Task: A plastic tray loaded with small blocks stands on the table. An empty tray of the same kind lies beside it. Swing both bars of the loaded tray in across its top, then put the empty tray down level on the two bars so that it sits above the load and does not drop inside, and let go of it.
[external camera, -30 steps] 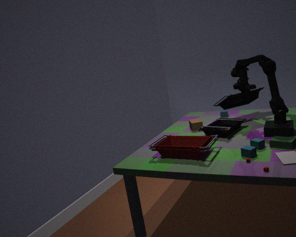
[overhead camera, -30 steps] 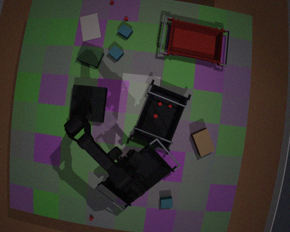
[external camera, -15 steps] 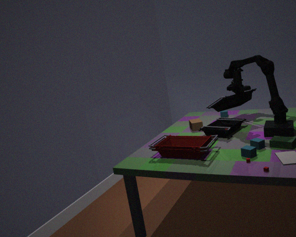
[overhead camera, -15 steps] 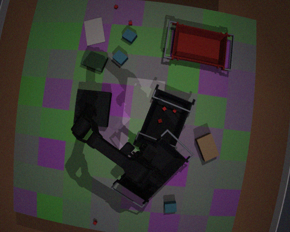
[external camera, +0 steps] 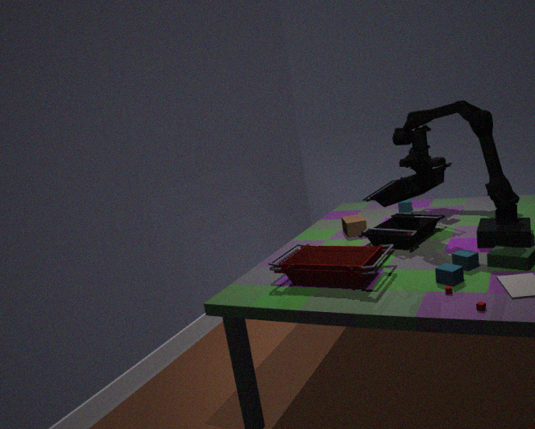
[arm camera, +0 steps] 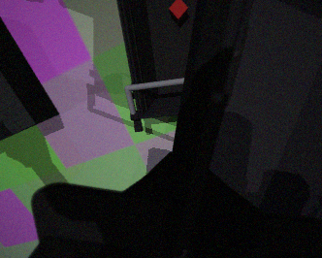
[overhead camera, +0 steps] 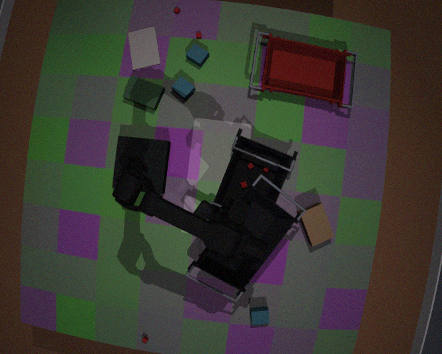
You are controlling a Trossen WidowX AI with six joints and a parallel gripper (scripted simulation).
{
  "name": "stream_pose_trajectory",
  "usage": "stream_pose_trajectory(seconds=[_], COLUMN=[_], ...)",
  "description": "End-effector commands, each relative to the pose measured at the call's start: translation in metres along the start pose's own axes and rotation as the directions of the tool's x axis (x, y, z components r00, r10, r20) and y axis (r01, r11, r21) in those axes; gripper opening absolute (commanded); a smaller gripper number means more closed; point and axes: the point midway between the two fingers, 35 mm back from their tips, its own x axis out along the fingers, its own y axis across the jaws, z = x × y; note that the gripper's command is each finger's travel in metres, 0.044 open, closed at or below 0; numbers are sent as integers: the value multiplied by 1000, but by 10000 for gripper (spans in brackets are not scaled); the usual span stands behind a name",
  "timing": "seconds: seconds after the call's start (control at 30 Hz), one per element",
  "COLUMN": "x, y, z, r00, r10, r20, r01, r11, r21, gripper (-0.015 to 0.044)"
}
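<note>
The loaded black tray [overhead camera: 225,176] [external camera: 387,241] [arm camera: 138,48] stands on the table with small red blocks [overhead camera: 243,184] [arm camera: 178,9] inside. One wire bar [overhead camera: 263,154] [external camera: 392,231] lies across its top at one end. The other bar [overhead camera: 218,203] [arm camera: 155,84], partly hidden, lies across the top at the arm's end. My gripper [external camera: 424,170] is shut on the empty black tray [overhead camera: 273,245] [external camera: 392,195] [arm camera: 281,97]. That tray hangs tilted above the table, its lower end over the loaded tray's near end. Its bars [overhead camera: 282,195] [overhead camera: 214,287] stand out over its ends. The fingertips are too dark to make out.
A red tray [overhead camera: 304,70] [external camera: 325,276] with its bars out stands beyond the loaded tray. A tan block [overhead camera: 317,225] [external camera: 353,225] is beside the held tray. Blue blocks [overhead camera: 197,54] [overhead camera: 259,315], a green block [overhead camera: 144,92] and a white sheet [overhead camera: 144,48] lie around.
</note>
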Motion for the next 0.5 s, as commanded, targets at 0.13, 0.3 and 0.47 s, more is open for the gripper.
stream_pose_trajectory(seconds=[0.13,0.3,0.47], x=[-1,-1,-1], y=[5,10,17], z=[31,50,69], r00=[1000,1000,1000], r10=[-6,-5,-3], r20=[8,9,11], r01=[6,5,5], r11=[998,995,991], r21=[-58,-97,-136], gripper=[0,0,0])
